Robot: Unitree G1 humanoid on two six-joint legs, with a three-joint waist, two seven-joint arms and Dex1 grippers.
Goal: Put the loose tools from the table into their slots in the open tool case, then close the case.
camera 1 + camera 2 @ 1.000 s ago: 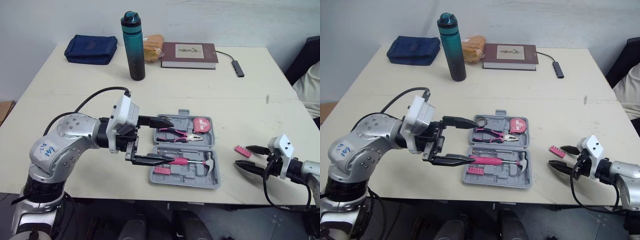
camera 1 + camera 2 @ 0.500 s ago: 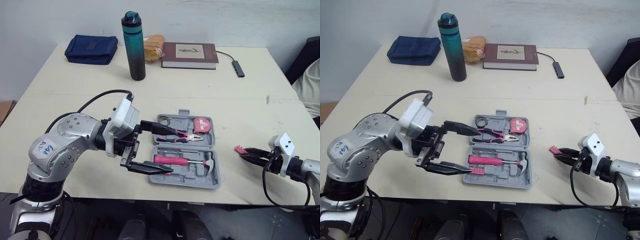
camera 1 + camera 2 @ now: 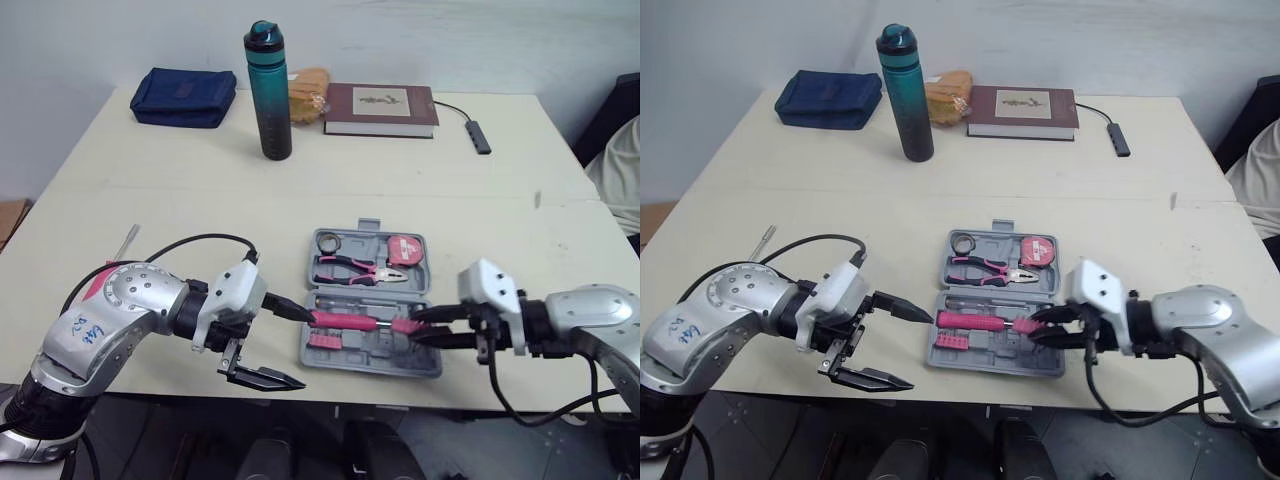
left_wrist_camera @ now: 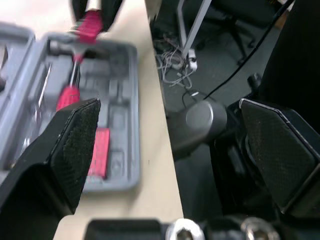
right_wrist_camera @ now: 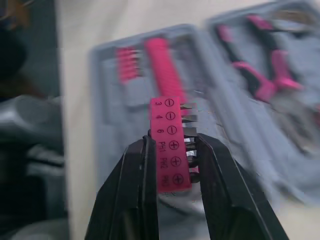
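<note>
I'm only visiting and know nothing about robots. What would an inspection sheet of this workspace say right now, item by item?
Surface: pale table, level.
Job's things: open tool case holds hammer, pliers, tape measure, stowed bit strip; held bit strip hangs over it; thin metal stick, maybe a loose tool, lies far left.
Clutter: water bottle, navy pouch, book, adapter at the far side.
Grippers: left gripper open at the front edge; right gripper shut on the held bit strip.
Cables: arm cable loops over the left arm; adapter lead passes the book.
Surroundings: pale wall behind.
</note>
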